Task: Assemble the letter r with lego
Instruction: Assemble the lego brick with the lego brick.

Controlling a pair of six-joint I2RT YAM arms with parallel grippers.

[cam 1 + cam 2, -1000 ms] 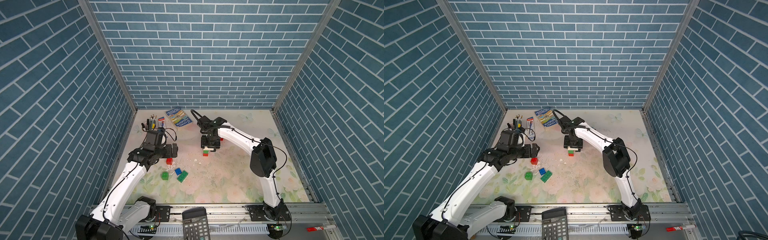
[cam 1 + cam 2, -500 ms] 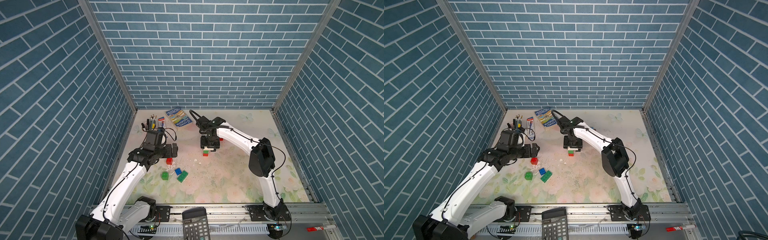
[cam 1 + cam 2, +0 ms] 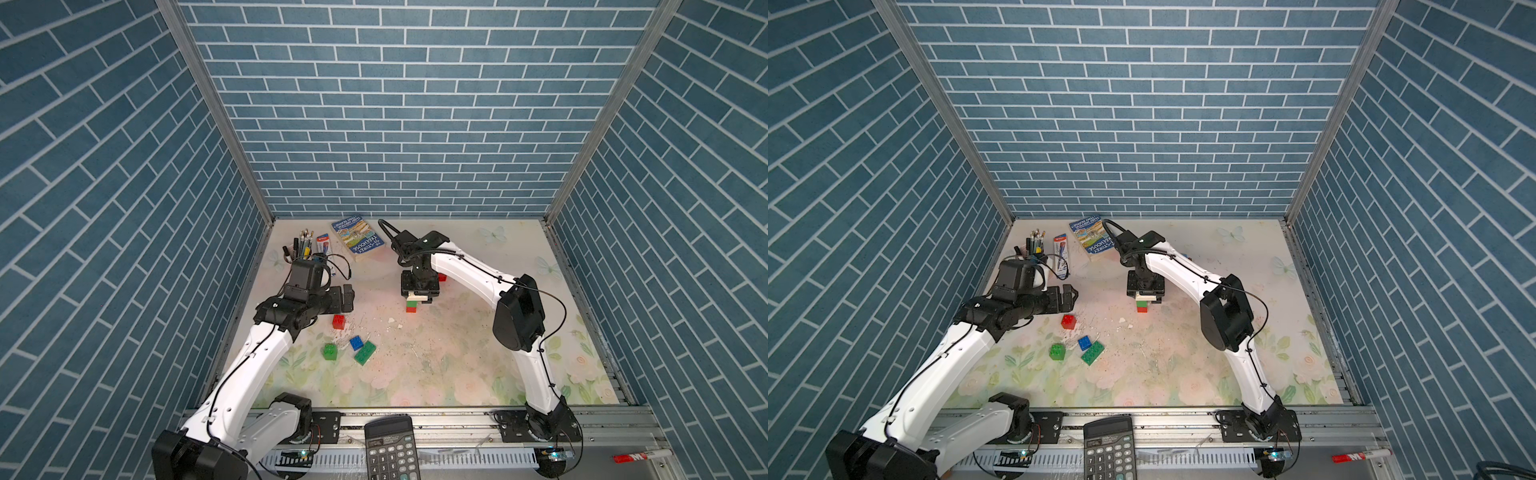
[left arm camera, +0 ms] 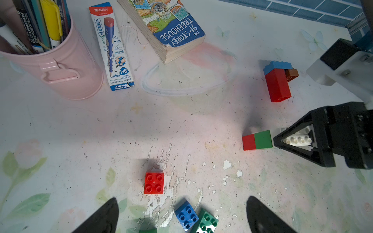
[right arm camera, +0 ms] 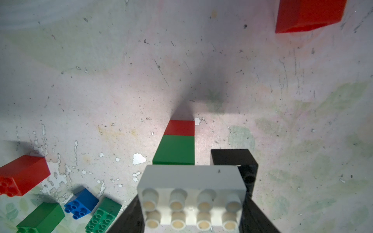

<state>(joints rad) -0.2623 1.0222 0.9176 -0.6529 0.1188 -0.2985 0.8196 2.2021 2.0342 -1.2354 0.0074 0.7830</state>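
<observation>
In both top views the right arm reaches far over the table (image 3: 457,365), elbow raised and wrist bent straight down. The right gripper (image 3: 418,292) stands over a small tower: a red brick (image 3: 411,309) on the table, a green brick (image 3: 412,304) on it, and a white brick (image 3: 417,296) on top, pinched between the jaws. The left arm leans in from the near left corner with its forearm about level. The left gripper (image 3: 347,298) hangs spread wide and holds nothing, just behind a loose red brick (image 3: 338,321). Nearer the front a green square brick (image 3: 331,351), a blue brick (image 3: 356,342) and a green oblong brick (image 3: 365,353) lie close together. The left wrist view shows its own two fingertips (image 4: 113,203) far apart, the tower off to one side, and a red oblong brick (image 4: 277,86) lying against a light blue brick (image 4: 277,65) and a brown brick (image 4: 291,74). In the right wrist view the white brick's eight studs face the camera, with a dark finger on either side. It lines up with the green brick, though whether it is pressed fully home is hard to tell.
</observation>
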